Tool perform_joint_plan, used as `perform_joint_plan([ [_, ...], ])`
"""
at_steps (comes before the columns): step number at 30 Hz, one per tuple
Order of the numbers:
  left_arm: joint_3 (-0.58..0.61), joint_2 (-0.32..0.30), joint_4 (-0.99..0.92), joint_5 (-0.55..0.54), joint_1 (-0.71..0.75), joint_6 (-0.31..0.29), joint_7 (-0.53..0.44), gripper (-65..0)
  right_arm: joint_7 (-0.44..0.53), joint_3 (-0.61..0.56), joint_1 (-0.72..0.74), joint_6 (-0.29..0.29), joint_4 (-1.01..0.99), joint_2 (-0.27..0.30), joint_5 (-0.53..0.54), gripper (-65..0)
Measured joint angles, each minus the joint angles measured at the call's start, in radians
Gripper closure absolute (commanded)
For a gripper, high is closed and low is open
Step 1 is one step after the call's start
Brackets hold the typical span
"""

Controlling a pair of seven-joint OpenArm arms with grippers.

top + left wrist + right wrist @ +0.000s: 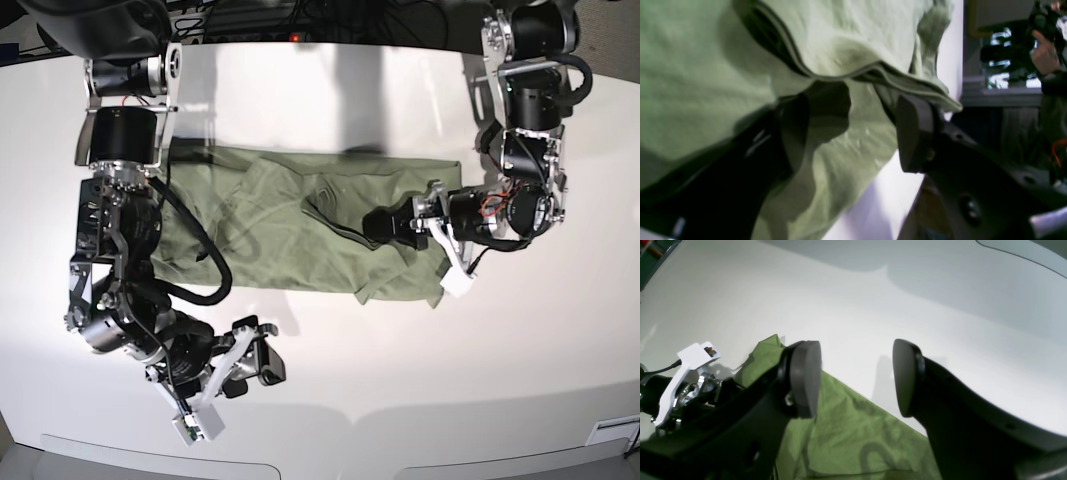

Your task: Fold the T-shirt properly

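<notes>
One T-shirt (290,235) lies crumpled across the white table (420,380) — soft, limp, likely to sag. Left gripper (853,133) stands wide over a hem fold; right gripper (857,376) wide, empty — hems offer the best hold.

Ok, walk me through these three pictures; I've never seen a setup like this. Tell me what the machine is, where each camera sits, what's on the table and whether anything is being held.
It is a robot with two arms, each ending in a two-fingered gripper. The base view looks down from above on a white table, where a green T-shirt lies spread out and wrinkled. The other two pictures come from cameras mounted on the wrists. The left gripper reaches onto the shirt; its wrist camera shows its dark fingers apart with cloth draped around them, not pinched. The right gripper hovers over bare table near the shirt's edge, fingers apart, holding nothing.
</notes>
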Motion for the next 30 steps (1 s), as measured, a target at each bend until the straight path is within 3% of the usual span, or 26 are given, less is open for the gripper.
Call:
perform_joint_plan([
  [12,-0.001,0.108,0.0,0.022,-0.061,0.003,-0.021,-40.1,0.0,0.0,-0.002,0.0,0.0,-0.007,0.004,-34.3],
  [18,0.009,0.197,0.0,0.118,-0.063,0.003,-0.068,-40.1,0.0,0.0,-0.002,0.0,0.0,-0.011,0.008,-34.3],
  [22,0.064,0.19,0.0,0.105,-0.063,0.003,-0.074,-40.1,0.0,0.0,-0.002,0.0,0.0,-0.011,0.01,-34.3],
  [27,0.079,0.187,0.0,0.232,-0.063,0.003,-0.074,-40.1,0.0,0.0,-0.002,0.0,0.0,-0.011,0.011,-34.3],
  [30,0.08,0.175,0.0,0.242,-0.063,0.003,-0.075,-40.1,0.0,0.0,-0.002,0.0,0.0,-0.011,0.01,-34.3],
])
